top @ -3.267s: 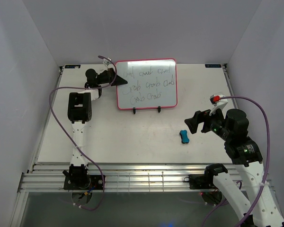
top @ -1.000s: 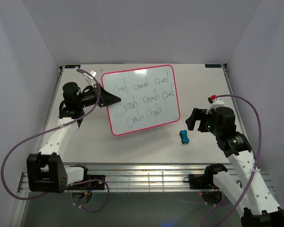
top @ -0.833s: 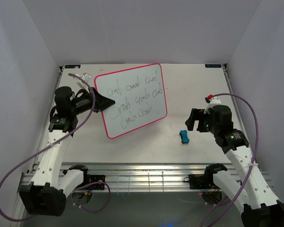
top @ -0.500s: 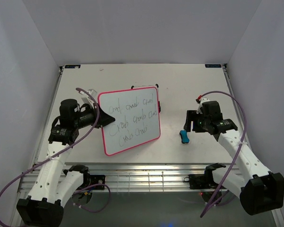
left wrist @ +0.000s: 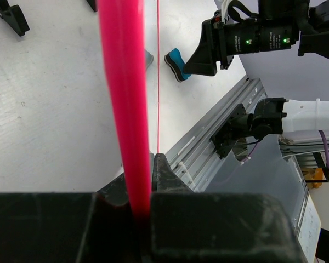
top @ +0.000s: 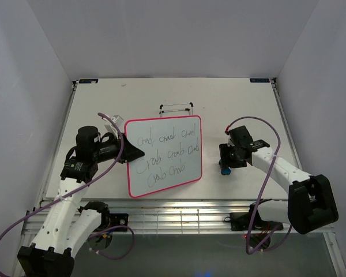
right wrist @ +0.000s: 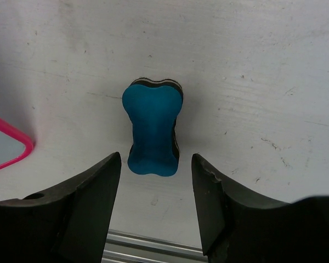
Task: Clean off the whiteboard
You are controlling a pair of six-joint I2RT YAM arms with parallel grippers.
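Whiteboard (top: 164,156), one eraser (right wrist: 152,129), left hand (top: 137,152), right hand (right wrist: 156,159)

Left tool (top: 137,152) holds the whiteboard (top: 164,156); right tool (top: 225,163) is over the eraser (top: 222,170).

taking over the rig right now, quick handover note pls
Left gripper: shut on the whiteboard frame at its left edge, holding it in front of the wire stand, clear of it.
Right gripper: open, fingers either side of the blue eraser, which lies on the table, not gripped.
Done: board is off the stand, eraser lined up.
Left: grasp the eraser and wipe off all three lines of writing.
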